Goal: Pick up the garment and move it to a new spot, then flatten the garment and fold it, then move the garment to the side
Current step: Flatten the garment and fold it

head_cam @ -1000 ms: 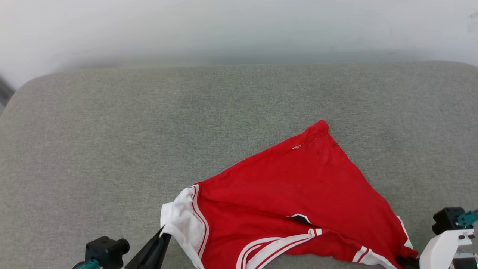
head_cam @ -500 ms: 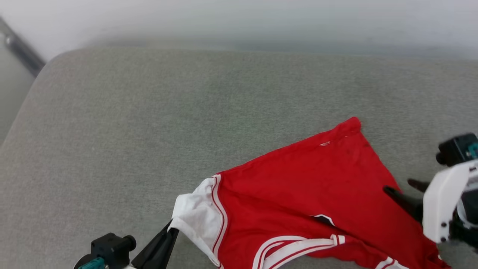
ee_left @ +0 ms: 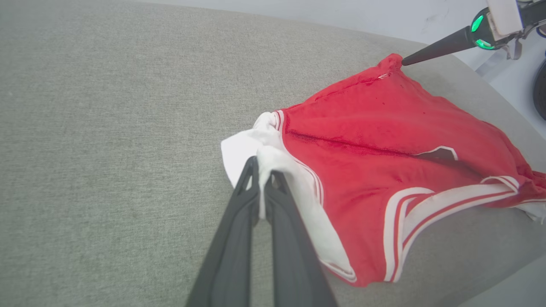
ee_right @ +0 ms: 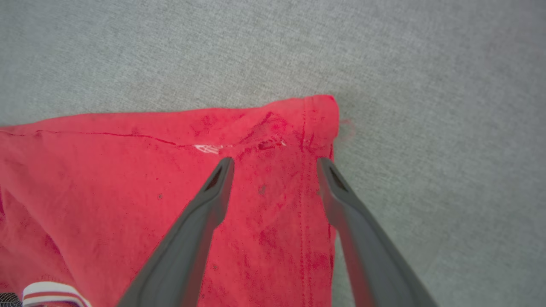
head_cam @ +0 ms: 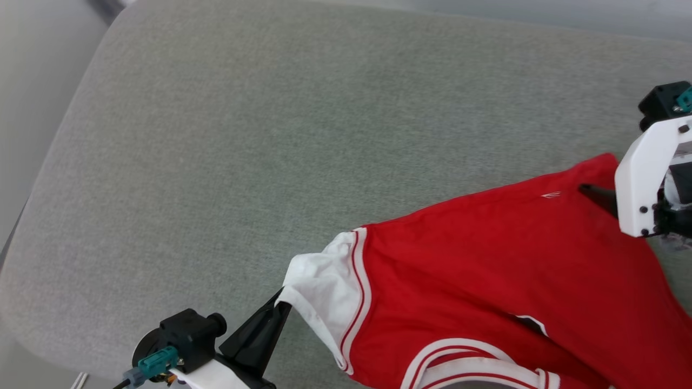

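Far left, bare grey cushion (head_cam: 216, 135). Lower left, left gripper (head_cam: 281, 305), jaws pinched together on the edge of the white sleeve (head_cam: 324, 281) of the garment (head_cam: 486, 270). Spread over the lower right of the cushion, mostly flat, red side up, with striped trim (ee_left: 426, 204) along the near edge and a sliver of black lettering (ee_left: 439, 154) peeping from a fold. Far right, right gripper (ee_right: 275, 161), jaws spread wide, poised over the far red corner (ee_right: 315, 115), gripping nothing. Contact with the cloth impossible to tell.

The red, white-sleeved garment (head_cam: 486, 259) lies crumpled on the grey cushion (head_cam: 270, 135).
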### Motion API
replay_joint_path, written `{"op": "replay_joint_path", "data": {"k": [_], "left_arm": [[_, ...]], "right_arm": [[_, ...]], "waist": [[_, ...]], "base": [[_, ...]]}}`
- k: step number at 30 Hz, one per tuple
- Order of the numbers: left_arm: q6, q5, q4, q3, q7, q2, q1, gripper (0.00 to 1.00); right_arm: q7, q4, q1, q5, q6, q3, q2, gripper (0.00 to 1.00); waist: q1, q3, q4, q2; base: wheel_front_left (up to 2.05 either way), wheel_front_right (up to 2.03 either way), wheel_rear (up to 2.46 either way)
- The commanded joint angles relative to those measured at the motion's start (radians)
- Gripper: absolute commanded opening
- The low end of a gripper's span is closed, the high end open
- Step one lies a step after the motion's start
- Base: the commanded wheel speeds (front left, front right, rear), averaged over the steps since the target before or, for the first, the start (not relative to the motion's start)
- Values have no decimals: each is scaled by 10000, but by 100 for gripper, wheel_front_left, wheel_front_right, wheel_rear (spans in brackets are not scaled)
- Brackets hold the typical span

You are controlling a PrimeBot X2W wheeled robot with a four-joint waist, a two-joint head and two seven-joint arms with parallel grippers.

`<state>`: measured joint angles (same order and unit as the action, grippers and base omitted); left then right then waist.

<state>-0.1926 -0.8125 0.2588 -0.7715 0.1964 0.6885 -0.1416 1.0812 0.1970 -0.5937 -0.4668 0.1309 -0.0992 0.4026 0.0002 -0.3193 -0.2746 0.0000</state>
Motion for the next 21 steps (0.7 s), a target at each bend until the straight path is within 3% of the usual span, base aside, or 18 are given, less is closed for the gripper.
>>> {"op": "replay_joint_path", "data": {"k": [1, 10, 16, 17, 19, 21], "left_arm": [[48, 55, -12, -13, 22, -65, -161, 0], [321, 117, -300, -212, 105, -516, -508, 0], [482, 153, -587, -314, 169, -667, -612, 0], [508, 153, -627, -323, 176, -692, -638, 0], [516, 139, -700, -333, 170, -724, -663, 0], [513, 124, -757, -336, 187, -751, -677, 0]], "right_arm": [[-81, 185, -191, 91, -4, 11, 106, 100], [-399, 1779, -426, 592, -5, -260, 550, 100], [-678, 2512, -222, 517, -8, -149, 411, 100], [-703, 2615, -174, 546, -8, -175, 419, 75], [-757, 2778, -63, 567, -8, -244, 437, 0], [-827, 2868, -11, 546, -7, -306, 446, 0]], "waist": [[-2, -395, -429, 0], [-2, -878, -1090, 0], [-2, -1023, -1304, 0], [-2, -1020, -1330, 0], [-2, -992, -1357, 0], [-2, -937, -1352, 0]], "base": [[0, 0, 0], [0, 0, 0], [0, 0, 0], [0, 0, 0], [0, 0, 0], [0, 0, 0]]}}
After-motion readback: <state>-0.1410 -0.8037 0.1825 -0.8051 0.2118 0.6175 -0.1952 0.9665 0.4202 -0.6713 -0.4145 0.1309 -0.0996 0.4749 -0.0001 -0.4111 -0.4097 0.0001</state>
